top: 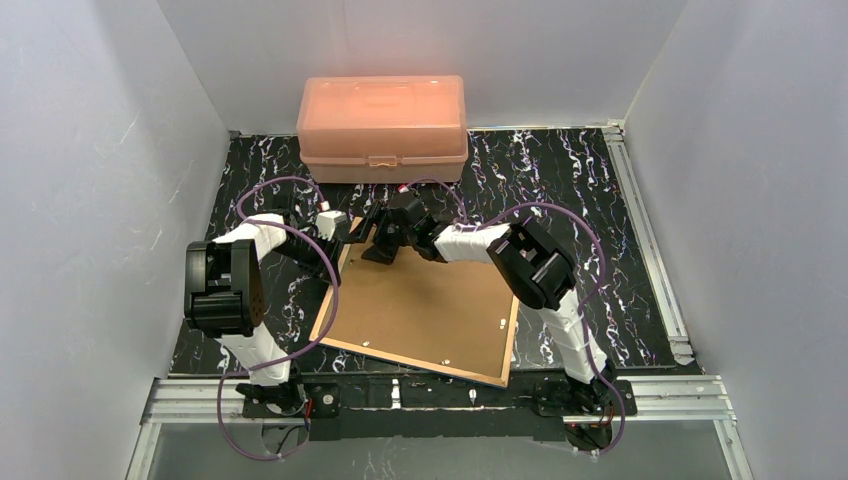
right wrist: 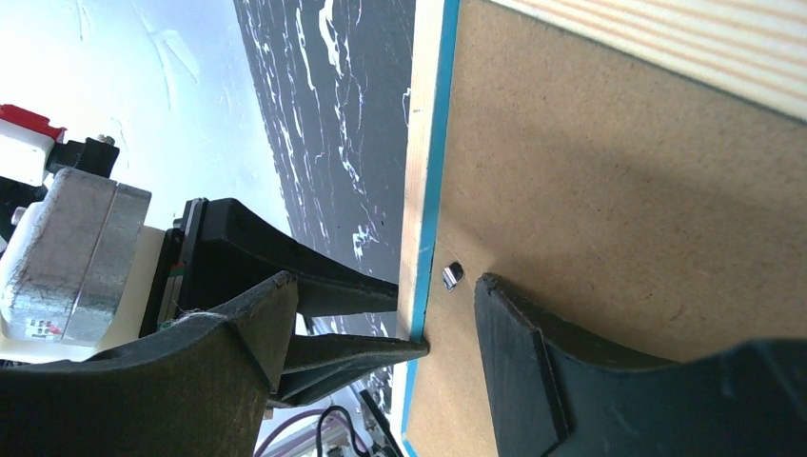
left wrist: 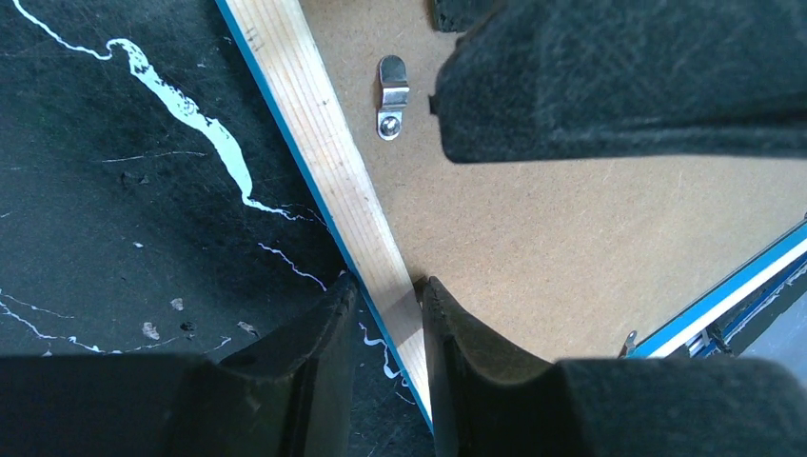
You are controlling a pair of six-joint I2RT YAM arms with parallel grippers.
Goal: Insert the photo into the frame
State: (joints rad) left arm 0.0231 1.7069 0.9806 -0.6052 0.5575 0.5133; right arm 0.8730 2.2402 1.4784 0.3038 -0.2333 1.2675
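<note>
Black surface [top: 560,170], frame [top: 420,310] back-up: left hand [left wrist: 388,286] pinches its 10 o'clock rail, right hand [right wrist: 385,286] spread at 11 o'clock; clipping down the backing [left wrist: 571,219] seems next.

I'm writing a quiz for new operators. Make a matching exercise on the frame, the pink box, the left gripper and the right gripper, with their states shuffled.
1 frame
2 pink box
3 left gripper
4 right gripper

a lid closed, at the far side
b open, straddling the frame's edge
c lying brown backing up
d pinching the frame's wooden edge

Pairs: 1-c, 2-a, 3-d, 4-b
</note>
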